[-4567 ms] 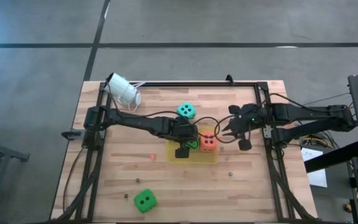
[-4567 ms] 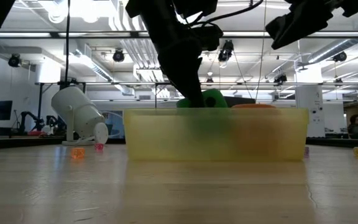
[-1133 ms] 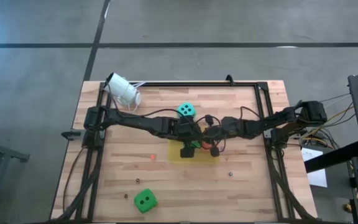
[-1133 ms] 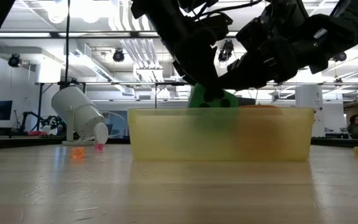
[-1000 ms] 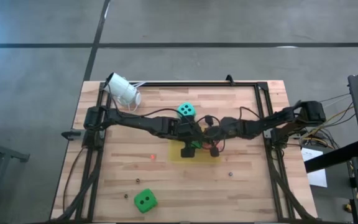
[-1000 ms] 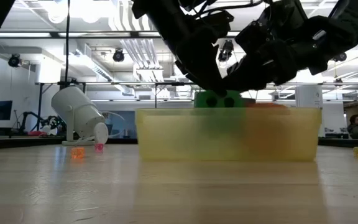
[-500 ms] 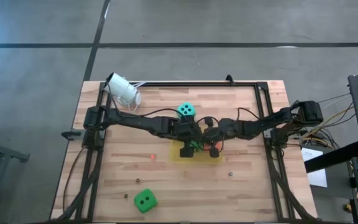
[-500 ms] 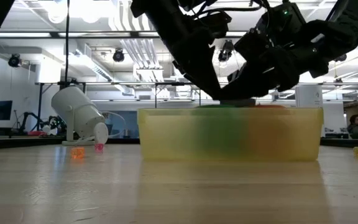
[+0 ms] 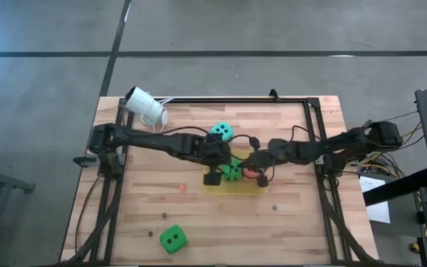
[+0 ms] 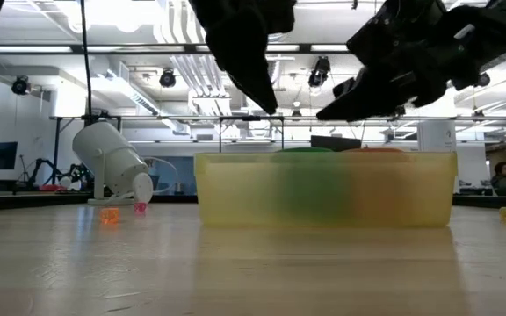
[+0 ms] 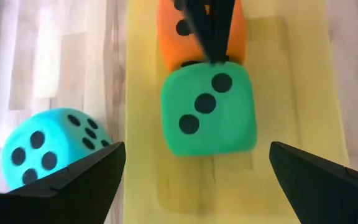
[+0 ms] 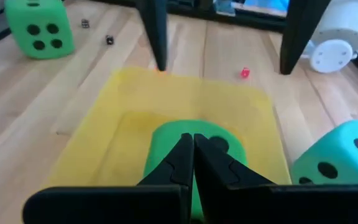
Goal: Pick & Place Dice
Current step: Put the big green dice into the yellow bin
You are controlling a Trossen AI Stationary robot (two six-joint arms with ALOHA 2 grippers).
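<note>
A bright green die (image 11: 209,112) and an orange-red die (image 11: 173,28) lie side by side on the floor of a shallow yellow tray (image 9: 207,187). My left gripper (image 11: 201,180) hovers wide open above the green die, its fingers clear of it. My right gripper (image 12: 193,155) is shut and hangs over the orange-red die, above the tray rim in the low view (image 10: 332,110). A teal die (image 9: 222,132) rests on the table just beyond the tray's far side. The second green die (image 9: 173,238) sits on the table near the near edge.
A white cylinder-shaped camera (image 9: 147,107) lies at the far left corner. Small bits, one red (image 9: 181,187) and a few dark (image 9: 275,208), dot the wood around the tray. Both arms cross over the table's middle, and black frame rails run along its left, far and right edges.
My left gripper rose clear of the green die in the tray beside the orange-red die. My shut right gripper came down and moved left. The tray shifted a little to the right.
</note>
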